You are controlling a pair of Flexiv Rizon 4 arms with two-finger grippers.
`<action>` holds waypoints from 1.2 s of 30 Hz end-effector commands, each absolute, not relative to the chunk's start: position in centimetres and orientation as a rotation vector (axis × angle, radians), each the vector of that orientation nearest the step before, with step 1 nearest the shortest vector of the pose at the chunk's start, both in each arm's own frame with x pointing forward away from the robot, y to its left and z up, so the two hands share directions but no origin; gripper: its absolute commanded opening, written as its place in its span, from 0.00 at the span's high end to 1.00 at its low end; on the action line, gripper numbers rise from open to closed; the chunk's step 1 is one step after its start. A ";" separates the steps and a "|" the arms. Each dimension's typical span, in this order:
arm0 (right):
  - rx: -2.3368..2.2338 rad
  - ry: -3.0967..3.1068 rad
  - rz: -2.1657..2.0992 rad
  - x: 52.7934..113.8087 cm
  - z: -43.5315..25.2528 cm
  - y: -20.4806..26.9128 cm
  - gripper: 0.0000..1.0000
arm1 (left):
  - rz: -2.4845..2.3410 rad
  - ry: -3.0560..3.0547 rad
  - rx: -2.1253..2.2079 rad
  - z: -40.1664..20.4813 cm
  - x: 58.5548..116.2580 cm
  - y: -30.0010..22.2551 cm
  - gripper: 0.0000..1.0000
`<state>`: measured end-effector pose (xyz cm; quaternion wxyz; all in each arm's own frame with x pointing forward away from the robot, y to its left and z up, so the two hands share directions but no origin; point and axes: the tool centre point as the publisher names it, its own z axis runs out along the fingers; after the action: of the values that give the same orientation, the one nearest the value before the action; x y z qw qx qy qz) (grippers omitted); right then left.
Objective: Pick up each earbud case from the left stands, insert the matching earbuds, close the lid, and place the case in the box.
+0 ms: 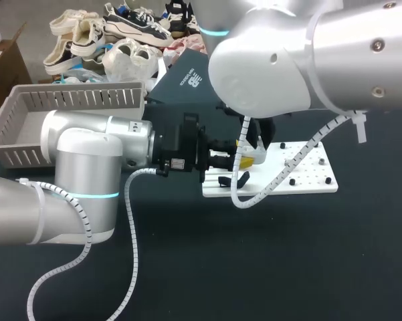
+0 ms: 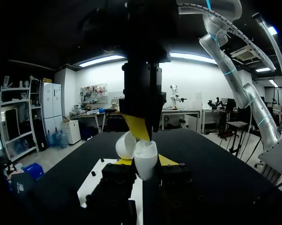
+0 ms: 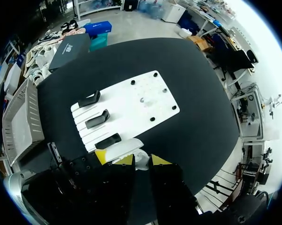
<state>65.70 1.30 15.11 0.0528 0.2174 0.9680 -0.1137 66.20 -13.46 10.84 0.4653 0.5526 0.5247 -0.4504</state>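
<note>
1. Closest in the left wrist view is the left claw (image 2: 145,162). Its two yellow-tipped fingers (image 2: 124,161) press on either side of the one white earbud case (image 2: 144,157), gripping it.
2. That earbud case has its lid (image 2: 125,145) swung open. It is held above the near edge of the white board (image 1: 301,167), well apart from the grey box (image 1: 80,99).
3. Directly over the open earbud case hangs the right claw (image 3: 141,161), coming down from above. One yellow tip (image 2: 138,126) reaches the case's opening. Whether this claw has hold of anything, I cannot tell.
4. One white board lies on the dark counter (image 1: 287,261). It carries three black stands (image 3: 97,119) in a row along one side, and four black studs (image 3: 152,119) on the other half.
5. One grey box with slatted walls sits at the counter's left side, beyond the left arm (image 1: 87,167).
6. Two arms are in view. The right arm (image 1: 301,60) comes in from the upper right and meets the left claw over the board.
</note>
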 end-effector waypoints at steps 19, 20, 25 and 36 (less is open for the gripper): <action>0.671 2.943 -0.252 65.2 15.9 0.8 0.65 | -1.104 1.287 1.354 10.8 66.2 -13.4 1.00; 0.676 2.941 -0.229 65.1 16.3 0.5 0.65 | -1.104 1.287 1.354 10.8 66.2 -13.4 1.00; 0.661 2.924 -0.046 64.4 17.8 -1.1 0.65 | -1.104 1.287 1.354 10.8 66.2 -13.4 1.00; 0.685 2.838 0.206 65.0 17.3 -6.1 0.54 | -1.104 1.287 1.354 10.8 66.2 -13.4 1.00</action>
<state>66.37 -3.81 17.80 0.0758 0.2390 0.9678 -0.0233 66.23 -13.42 10.85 0.4654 0.5524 0.5249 -0.4503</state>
